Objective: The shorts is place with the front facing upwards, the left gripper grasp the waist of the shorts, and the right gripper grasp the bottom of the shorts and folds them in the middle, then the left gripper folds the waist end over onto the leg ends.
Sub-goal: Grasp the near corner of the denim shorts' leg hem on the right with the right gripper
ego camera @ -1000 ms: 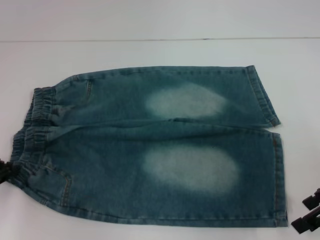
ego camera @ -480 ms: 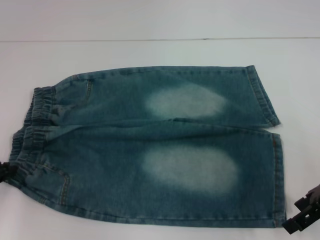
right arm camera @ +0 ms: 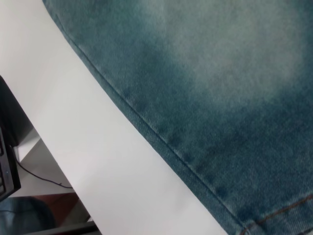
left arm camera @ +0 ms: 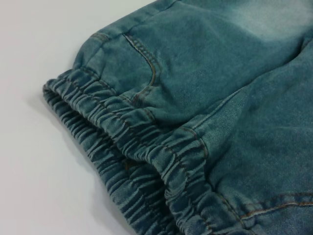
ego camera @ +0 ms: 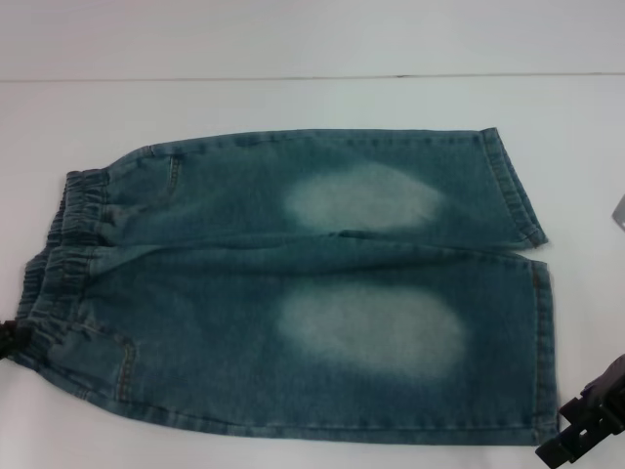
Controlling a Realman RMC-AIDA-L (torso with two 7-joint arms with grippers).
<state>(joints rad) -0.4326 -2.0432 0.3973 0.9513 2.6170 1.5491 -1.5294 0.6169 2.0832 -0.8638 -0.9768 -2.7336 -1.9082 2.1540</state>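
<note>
The blue denim shorts (ego camera: pixel 312 293) lie flat on the white table (ego camera: pixel 293 107), front up. Their elastic waist (ego camera: pixel 61 259) is at the left and the leg hems (ego camera: pixel 540 332) at the right. Only a dark sliver of my left gripper (ego camera: pixel 7 340) shows at the picture's edge, touching the near corner of the waist. The left wrist view is filled by the gathered waistband (left arm camera: pixel 146 161) and a pocket seam. My right gripper (ego camera: pixel 584 428) is open beside the near corner of the leg hem. The side seam of the shorts (right arm camera: pixel 195 98) runs across the right wrist view.
The table edge (right arm camera: pixel 63 161) runs close to the shorts' near side, with a dark object (right arm camera: pixel 7 161) and floor below it. A pale object (ego camera: pixel 619 210) shows at the far right. Bare white table lies beyond the shorts.
My right gripper has moved left, closer to the near corner of the leg hem. The left gripper and the shorts have barely shifted.
</note>
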